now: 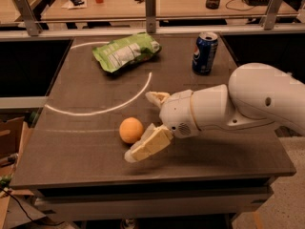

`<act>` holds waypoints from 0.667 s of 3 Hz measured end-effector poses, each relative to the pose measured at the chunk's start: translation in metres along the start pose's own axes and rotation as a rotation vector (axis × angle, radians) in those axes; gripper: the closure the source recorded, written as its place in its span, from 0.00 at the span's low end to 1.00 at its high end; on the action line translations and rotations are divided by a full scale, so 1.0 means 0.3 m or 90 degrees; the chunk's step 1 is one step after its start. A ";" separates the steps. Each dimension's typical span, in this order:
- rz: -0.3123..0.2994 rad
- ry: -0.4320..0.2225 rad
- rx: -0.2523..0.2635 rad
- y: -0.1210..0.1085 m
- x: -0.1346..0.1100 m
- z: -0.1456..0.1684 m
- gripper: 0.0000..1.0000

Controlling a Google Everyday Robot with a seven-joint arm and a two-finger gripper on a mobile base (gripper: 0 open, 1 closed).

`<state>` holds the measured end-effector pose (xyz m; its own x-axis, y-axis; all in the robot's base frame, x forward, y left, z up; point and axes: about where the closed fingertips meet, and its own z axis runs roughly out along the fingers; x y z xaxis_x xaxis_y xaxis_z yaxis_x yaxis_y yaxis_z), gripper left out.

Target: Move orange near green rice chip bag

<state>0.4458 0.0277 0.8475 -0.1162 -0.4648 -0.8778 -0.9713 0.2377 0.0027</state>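
The orange (131,130) sits on the dark table (86,142) near the front, left of centre. The green rice chip bag (126,52) lies flat at the back of the table, well apart from the orange. My gripper (143,126) reaches in from the right, open, its two cream fingers (147,146) spread just right of the orange. One finger lies in front of and below the fruit, the other behind it. The orange is beside the opening, not held.
A blue soda can (205,53) stands at the back right. A white chalk arc (109,108) curves across the table. My white arm (248,101) covers the right side. A rail with posts and a cluttered desk lie behind; cardboard boxes sit at the left floor.
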 end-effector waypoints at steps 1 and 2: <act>0.001 -0.018 -0.021 0.004 -0.012 0.043 0.00; 0.002 -0.027 -0.029 0.003 -0.009 0.059 0.17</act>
<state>0.4488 0.0443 0.8414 -0.1111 -0.4270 -0.8974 -0.9794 0.2001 0.0260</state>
